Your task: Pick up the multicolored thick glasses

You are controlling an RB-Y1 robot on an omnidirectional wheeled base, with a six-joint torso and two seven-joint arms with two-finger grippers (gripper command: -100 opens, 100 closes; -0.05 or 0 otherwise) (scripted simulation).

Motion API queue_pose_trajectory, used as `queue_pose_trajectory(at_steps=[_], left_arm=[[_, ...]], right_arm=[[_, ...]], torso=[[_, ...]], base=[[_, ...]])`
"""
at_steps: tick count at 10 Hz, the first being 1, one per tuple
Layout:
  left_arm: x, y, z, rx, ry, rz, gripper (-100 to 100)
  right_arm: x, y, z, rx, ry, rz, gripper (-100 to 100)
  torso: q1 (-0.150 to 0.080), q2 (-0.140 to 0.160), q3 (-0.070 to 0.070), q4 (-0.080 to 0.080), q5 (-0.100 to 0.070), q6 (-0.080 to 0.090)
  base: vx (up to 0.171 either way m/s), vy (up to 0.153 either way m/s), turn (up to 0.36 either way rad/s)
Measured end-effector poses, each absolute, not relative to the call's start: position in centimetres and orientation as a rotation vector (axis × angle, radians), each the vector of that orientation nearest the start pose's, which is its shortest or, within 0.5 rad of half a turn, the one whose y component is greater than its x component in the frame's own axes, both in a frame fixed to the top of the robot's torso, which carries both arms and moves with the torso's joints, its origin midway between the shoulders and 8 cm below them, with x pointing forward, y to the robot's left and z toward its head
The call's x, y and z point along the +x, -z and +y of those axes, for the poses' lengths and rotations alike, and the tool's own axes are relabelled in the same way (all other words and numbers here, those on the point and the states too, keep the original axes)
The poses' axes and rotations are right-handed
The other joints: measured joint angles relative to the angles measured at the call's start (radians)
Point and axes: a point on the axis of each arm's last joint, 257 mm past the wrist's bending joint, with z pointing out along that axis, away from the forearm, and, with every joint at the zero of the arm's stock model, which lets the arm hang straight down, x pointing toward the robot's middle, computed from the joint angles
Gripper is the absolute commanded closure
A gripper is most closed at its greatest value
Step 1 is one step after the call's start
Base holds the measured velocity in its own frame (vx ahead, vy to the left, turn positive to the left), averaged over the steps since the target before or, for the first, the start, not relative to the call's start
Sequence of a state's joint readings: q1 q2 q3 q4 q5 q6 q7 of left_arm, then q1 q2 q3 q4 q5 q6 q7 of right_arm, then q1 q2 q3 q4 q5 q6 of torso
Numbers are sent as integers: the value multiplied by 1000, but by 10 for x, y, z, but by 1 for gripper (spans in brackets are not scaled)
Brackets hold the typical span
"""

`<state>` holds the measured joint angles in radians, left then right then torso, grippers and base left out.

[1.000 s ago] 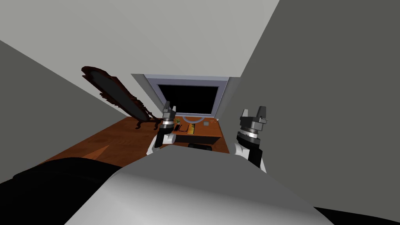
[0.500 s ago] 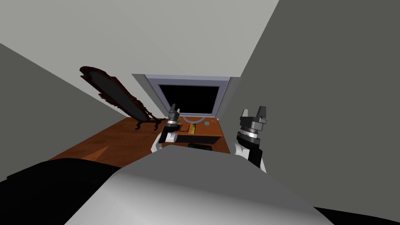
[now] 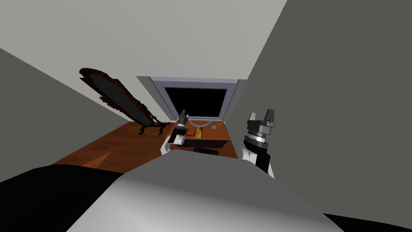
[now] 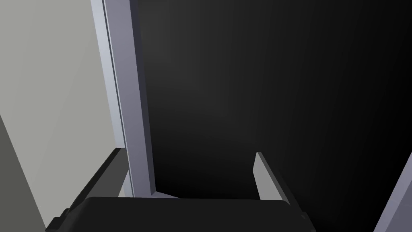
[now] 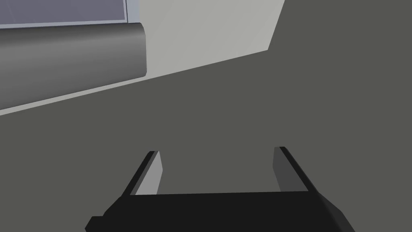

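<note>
Left gripper (image 3: 183, 117) spread, above desk (image 3: 219, 136); I'd tip it down to find glasses. Right gripper (image 3: 261, 117) spread, idle.

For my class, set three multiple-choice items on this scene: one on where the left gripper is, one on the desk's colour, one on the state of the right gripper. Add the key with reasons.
1. The left gripper reaches over:
A. a bed
B. the desk
C. a sink

2. The desk's top is:
A. white
B. blue
C. reddish brown

3. The right gripper is:
A. open, nothing between its fingers
B. shut on a cup
C. shut on nothing

Key:
1 B, since the head view shows it above the desk's left end.
2 C, since the head view shows that colour.
3 A, since the right wrist view shows its fingers standing well apart.
</note>
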<state>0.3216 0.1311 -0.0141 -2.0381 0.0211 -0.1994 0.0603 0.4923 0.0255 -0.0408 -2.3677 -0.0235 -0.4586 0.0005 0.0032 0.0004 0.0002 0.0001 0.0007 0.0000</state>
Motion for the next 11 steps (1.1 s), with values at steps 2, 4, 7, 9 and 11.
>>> queue_pose_trajectory(at_steps=[2,4,7,9,11], left_arm=[[449,110,269,-954,1295,997,-100],[460,131,267,-999,1293,1032,-100],[480,172,259,-1102,1288,1108,-100],[486,196,257,-1156,1279,1148,-100],[494,226,254,-1228,1267,1199,-100]], right_arm=[[329,-58,-294,640,-1290,537,0],[329,-58,-294,640,-1290,537,0],[329,-58,-294,640,-1290,537,0],[329,-58,-294,640,-1290,537,0],[329,-58,-294,640,-1290,537,0]], torso=[[0,0,0,0,0,0],[-1,0,0,0,0,0],[0,1,0,0,0,0],[-1,0,0,0,0,0],[0,0,0,0,0,0]], base=[[-10,36,-15],[-14,40,-34],[-21,54,-23],[-11,36,-20],[-19,63,-44]])
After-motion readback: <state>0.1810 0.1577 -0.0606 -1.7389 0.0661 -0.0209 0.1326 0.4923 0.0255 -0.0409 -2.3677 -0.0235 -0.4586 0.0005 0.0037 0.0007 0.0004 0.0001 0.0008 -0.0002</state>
